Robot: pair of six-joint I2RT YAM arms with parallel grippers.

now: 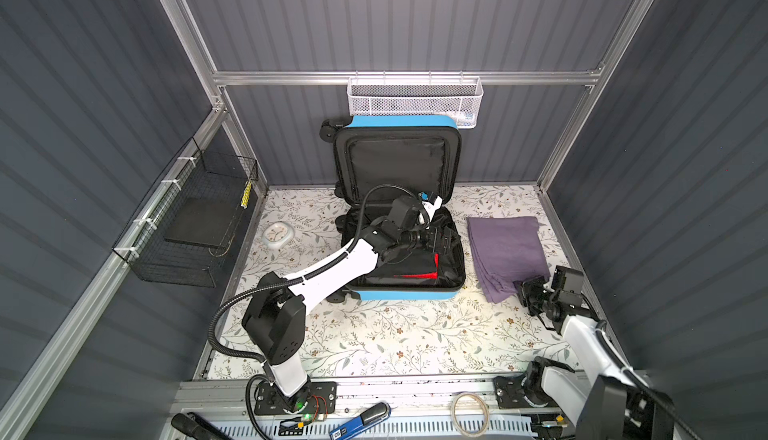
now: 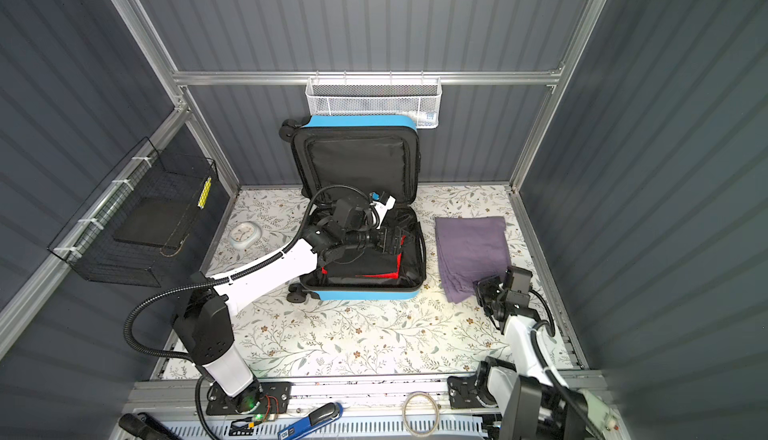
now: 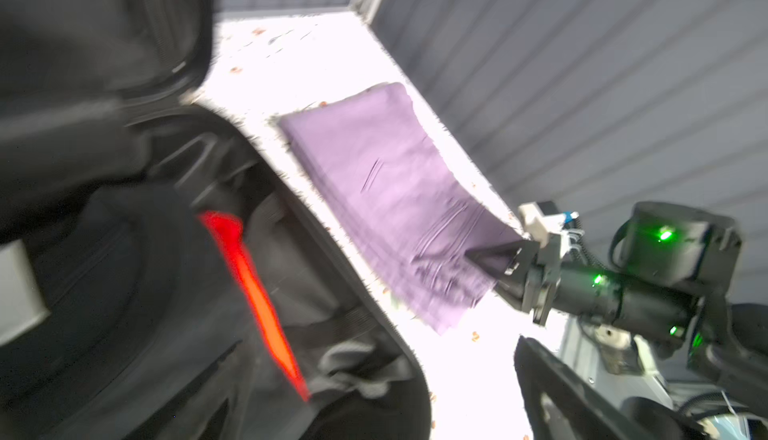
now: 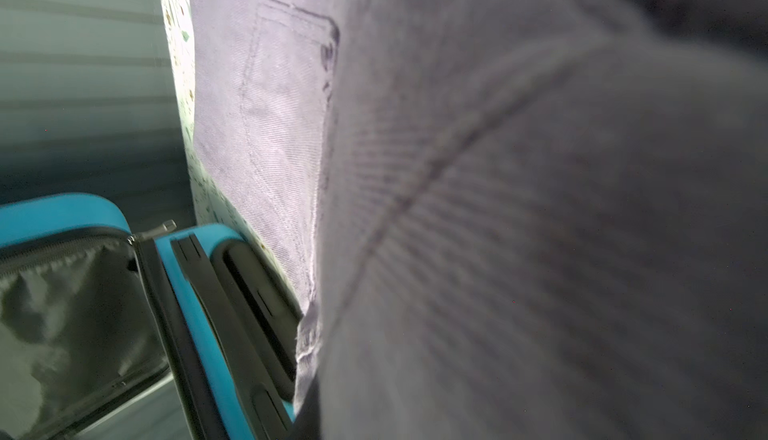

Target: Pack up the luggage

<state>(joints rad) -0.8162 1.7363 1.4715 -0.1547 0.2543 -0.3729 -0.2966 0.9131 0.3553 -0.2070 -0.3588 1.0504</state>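
Purple pants (image 4: pixel 498 209) fill the right wrist view, right up close. The right gripper (image 3: pixel 484 259) pinches their near corner, its arm low at 4 o'clock on the table (image 1: pixel 374 334). The luggage (image 1: pixel 399 294) lies open at 12 o'clock, lid leaning on the back wall (image 1: pixel 395 22). A black and red bundle (image 1: pixel 411 269) is inside. The pants, at 3 o'clock from it, are not in yet. The left gripper (image 1: pixel 446 239) hangs over the open luggage, jaws spread wide, arm stretched forward.

Luggage (image 1: pixel 399 164) lies open on the table (image 1: pixel 395 334); cloth (image 1: pixel 505 251) at its three o'clock, clock (image 1: pixel 277 235) at nine, basket (image 1: pixel 415 101) at twelve.
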